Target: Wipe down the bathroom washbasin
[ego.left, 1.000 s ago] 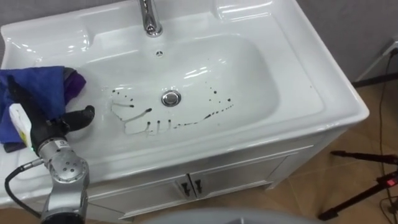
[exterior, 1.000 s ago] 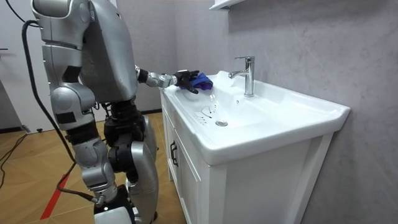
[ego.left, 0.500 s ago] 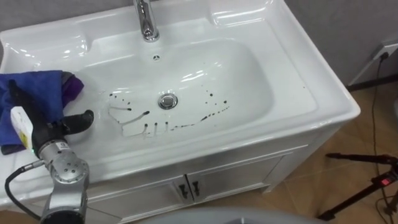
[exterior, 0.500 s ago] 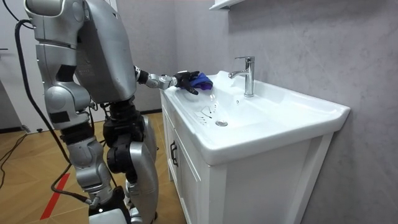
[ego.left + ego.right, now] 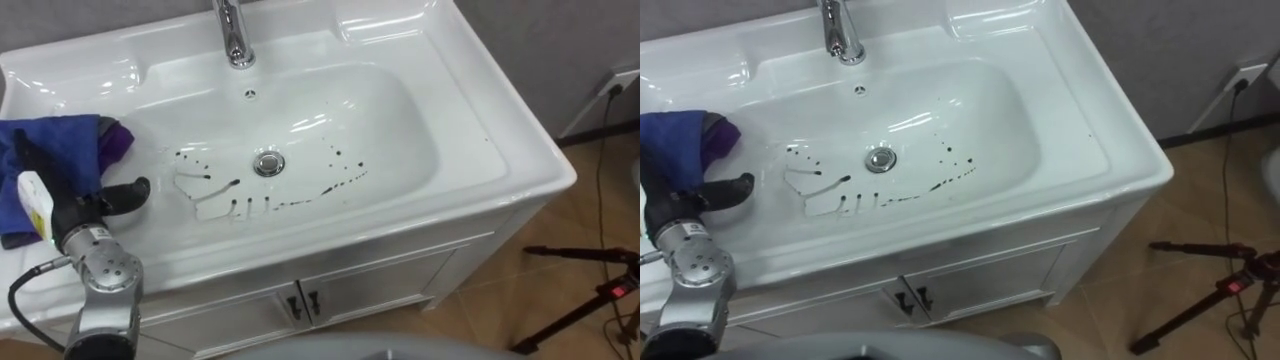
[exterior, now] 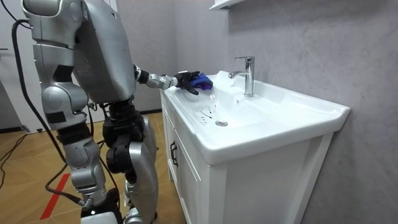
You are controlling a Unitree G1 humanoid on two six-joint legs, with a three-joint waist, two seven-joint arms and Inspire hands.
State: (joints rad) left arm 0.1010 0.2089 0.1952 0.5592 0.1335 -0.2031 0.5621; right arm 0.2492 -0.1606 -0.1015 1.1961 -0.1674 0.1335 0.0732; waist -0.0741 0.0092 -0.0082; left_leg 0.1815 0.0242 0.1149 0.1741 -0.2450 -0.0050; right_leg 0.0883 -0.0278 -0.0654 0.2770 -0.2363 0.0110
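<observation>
Left eye view: the left hand (image 5: 80,205) rests on the left ledge of the basin (image 5: 480,150), fingers stretched out over a blue cloth (image 5: 62,148) bunched under and beyond it, thumb jutting toward the bowl. To the hand's right, dark stains (image 5: 300,195) streak the bowl around the drain (image 5: 267,163), with the chrome faucet (image 5: 232,35) farther back.

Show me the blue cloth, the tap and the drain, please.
blue cloth (image 5: 75,140): left eye view, on its middle folds.
tap (image 5: 234,35): left eye view, on its upright chrome stem.
drain (image 5: 267,163): left eye view, on its metal centre.
</observation>
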